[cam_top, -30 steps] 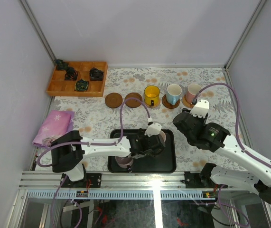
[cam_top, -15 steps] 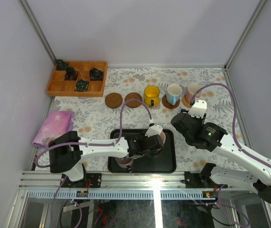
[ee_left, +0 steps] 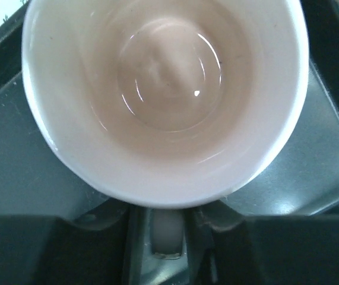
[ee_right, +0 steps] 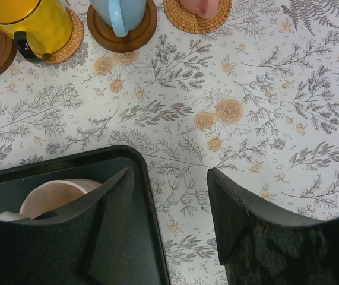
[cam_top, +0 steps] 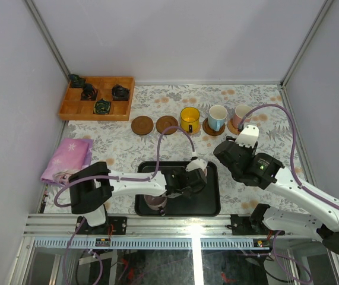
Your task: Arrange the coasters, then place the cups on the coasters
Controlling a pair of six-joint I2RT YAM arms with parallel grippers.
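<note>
A pale pink cup [ee_left: 163, 95] stands in the black tray [cam_top: 208, 205]. My left gripper [ee_left: 168, 221] is closing on it, with the cup's handle between both fingers. A mauve-grey cup [cam_top: 155, 202] sits at the tray's near left, partly under the left arm. At the back, two bare coasters [cam_top: 142, 125] [cam_top: 167, 124] lie side by side. To their right the yellow cup [cam_top: 189, 119], the blue-handled cup [cam_top: 216, 117] and the pink-handled cup [cam_top: 241, 115] each stand on a coaster. My right gripper [ee_right: 169, 178] hangs open and empty over the cloth, just right of the tray.
A wooden compartment box [cam_top: 77, 110] with small black objects stands at the back left. A folded pink cloth [cam_top: 67, 159] lies at the left edge. Frame posts and walls close in both sides.
The left fingers have closed in on the pale pink cup's handle, and that wrist has edged slightly right. The right arm shifted a little left early on, then held still.
</note>
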